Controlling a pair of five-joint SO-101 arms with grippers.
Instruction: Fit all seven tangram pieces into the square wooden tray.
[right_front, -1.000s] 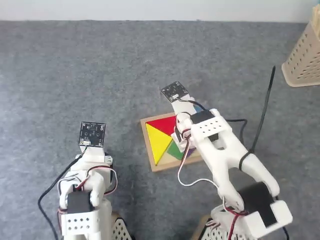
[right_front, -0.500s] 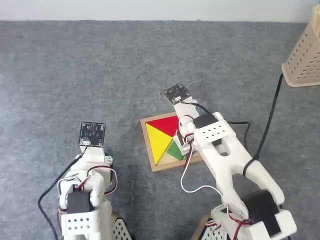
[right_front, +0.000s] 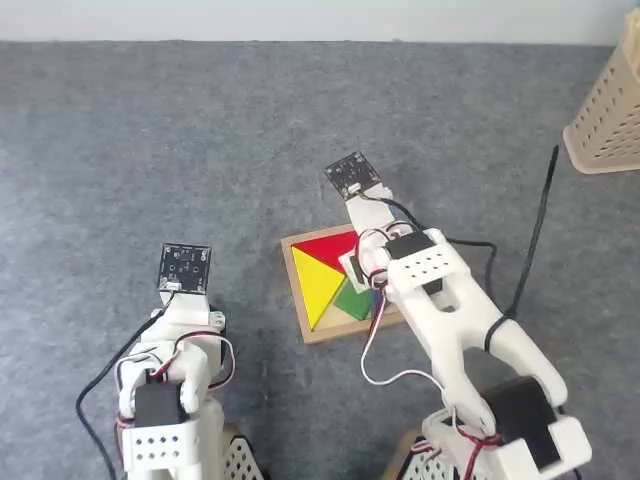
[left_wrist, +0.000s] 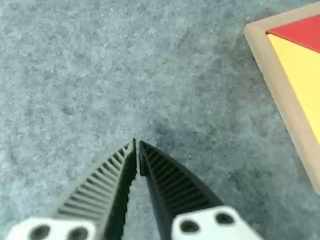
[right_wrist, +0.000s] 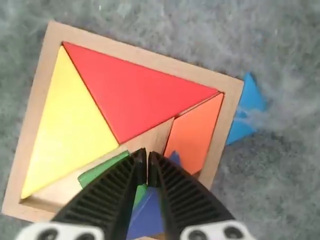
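hovering shut and empty over the tray (right_wrist: 150, 62), the right fingers (right_wrist: 144, 156) lie nearest the green and dark blue pieces inside its wall.

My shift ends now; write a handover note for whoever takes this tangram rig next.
Left tool: shut, empty, over the grey carpet beside the square wooden tray.
Right tool: shut, nothing seen in it, over the tray's middle.
Done: large red triangle, large yellow triangle and orange four-sided piece lie flat in the tray. Green piece and dark blue piece are inside too, partly under the tool; seating unclear.
Left: light blue triangle lies on the carpet outside the tray, by the orange piece's side; bare wood shows mid-tray.
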